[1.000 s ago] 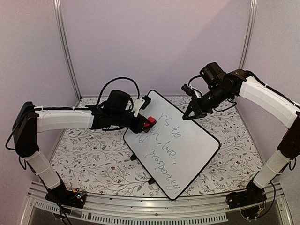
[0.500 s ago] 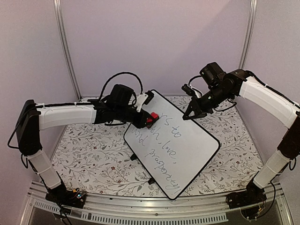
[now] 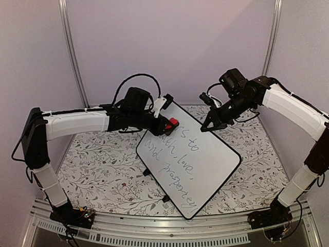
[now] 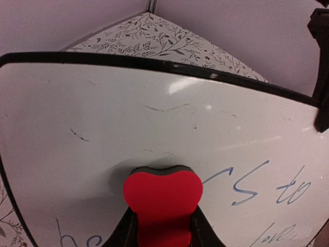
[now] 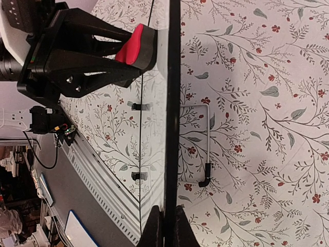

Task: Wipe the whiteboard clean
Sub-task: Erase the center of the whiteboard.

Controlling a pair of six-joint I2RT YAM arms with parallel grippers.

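The whiteboard [image 3: 205,159] lies at the centre of the table [image 3: 97,164]. Seen from above, its long axis runs from 11 o'clock to 5 o'clock. The lines of handwriting [image 3: 177,159] follow that same axis. Small black feet [image 3: 146,173] show along its 8 o'clock edge, and the board looks tilted rather than flat.

My left gripper [image 3: 165,126] is clamped on a red eraser [image 4: 162,198], one finger [image 4: 126,229] on each side. The eraser presses on the board's face near its 11 o'clock end, just beside the letters "rs to".

My left arm rises from 8 o'clock, and its forearm stretches level across to the board.

My right gripper [image 3: 209,125] pinches the board's thin black rim on the 1 o'clock edge, fingers closed against both faces. That arm climbs from 4 o'clock, bends at the top, and angles down toward the board.
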